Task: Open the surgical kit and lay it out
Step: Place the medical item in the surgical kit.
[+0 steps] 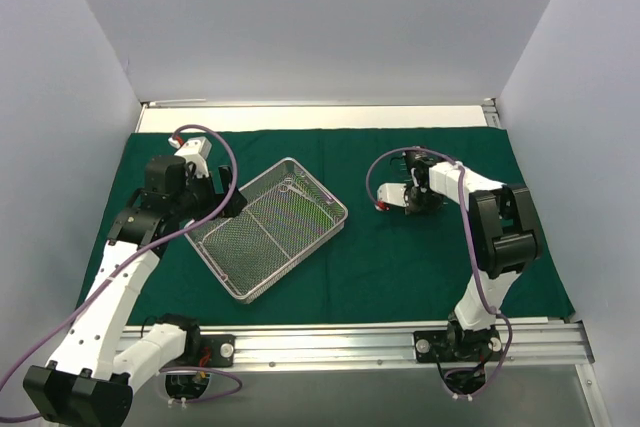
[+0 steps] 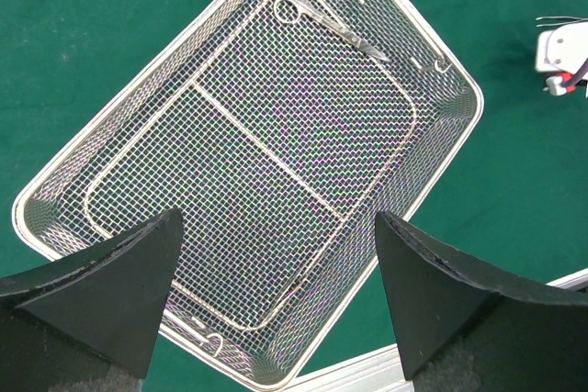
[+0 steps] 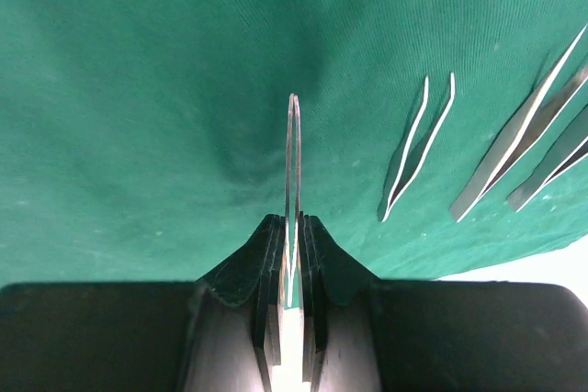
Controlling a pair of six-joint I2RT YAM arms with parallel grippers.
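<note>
Dark green cloth, the drape (image 1: 400, 267), is being shown spread open and flat over the counter (image 1: 300, 117), and the rest of the kit is being carried on top of it. The silver wire-mesh tray (image 1: 270, 229) is being displayed uncovered on the left half of the drape, turned at a diagonal. A pair of scissors (image 2: 326, 16) is being held inside it, lying along the wall at its far end; the rest of the mesh floor is being left bare. The left fingers (image 2: 119, 291) are being kept wide apart above the near end of the tray, and nothing is being gripped between them; whether the rim is being touched cannot be told. On the right half of the drape, the right fingers (image 3: 243, 273) are being pressed together on a thin steel forceps (image 3: 293, 162), which is being gripped at its rear end with its tip pointing away over the cloth. Just beside it, a slim curved forceps (image 3: 418, 149) and two broader straight forceps (image 3: 519, 149) are being shown lying side by side on the drape, apart from one another and well apart from the tray.
</note>
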